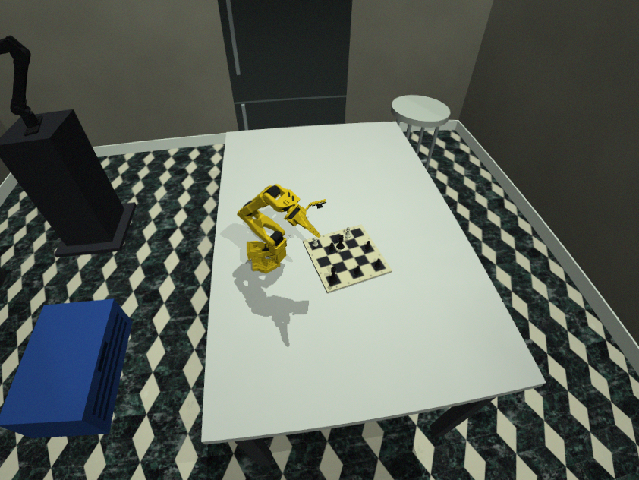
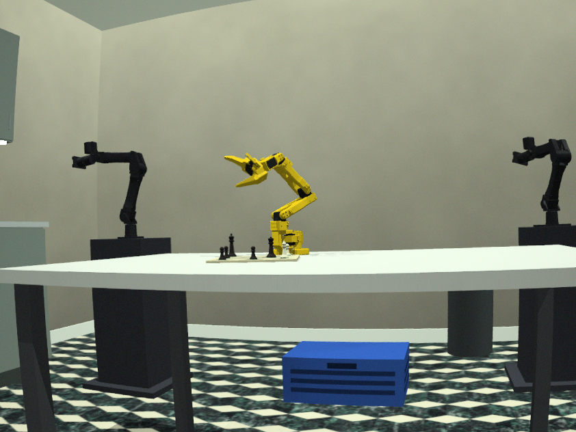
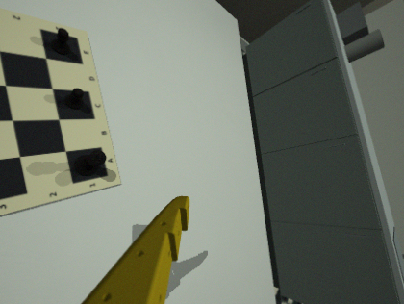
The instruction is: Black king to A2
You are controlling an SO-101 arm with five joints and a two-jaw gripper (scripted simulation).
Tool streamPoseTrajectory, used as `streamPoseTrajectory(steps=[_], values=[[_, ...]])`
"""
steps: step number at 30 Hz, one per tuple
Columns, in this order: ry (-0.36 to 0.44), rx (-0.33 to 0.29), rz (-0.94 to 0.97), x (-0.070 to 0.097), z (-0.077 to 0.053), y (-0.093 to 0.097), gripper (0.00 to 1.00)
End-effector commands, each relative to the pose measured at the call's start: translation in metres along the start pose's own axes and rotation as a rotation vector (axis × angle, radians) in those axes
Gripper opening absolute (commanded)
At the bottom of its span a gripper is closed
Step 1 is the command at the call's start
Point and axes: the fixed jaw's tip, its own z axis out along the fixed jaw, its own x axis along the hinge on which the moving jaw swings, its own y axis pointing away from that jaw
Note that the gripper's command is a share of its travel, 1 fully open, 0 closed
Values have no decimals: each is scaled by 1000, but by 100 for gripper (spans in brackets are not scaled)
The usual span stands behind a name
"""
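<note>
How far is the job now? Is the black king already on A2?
Nothing looks done yet. Square A2 holds no piece, and every piece stands on the board. In hand: the gripper is open and empty, high above the board. Left: pick up the black king, probably the tallest black piece, and set it upright inside A2.
</note>
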Motion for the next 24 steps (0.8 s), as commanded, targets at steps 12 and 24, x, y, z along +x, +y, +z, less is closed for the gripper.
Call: streamPoseTrajectory(steps=[12, 24], values=[[-43, -97, 330, 6, -8, 39, 58], [-45, -179, 568, 12, -10, 65, 47]])
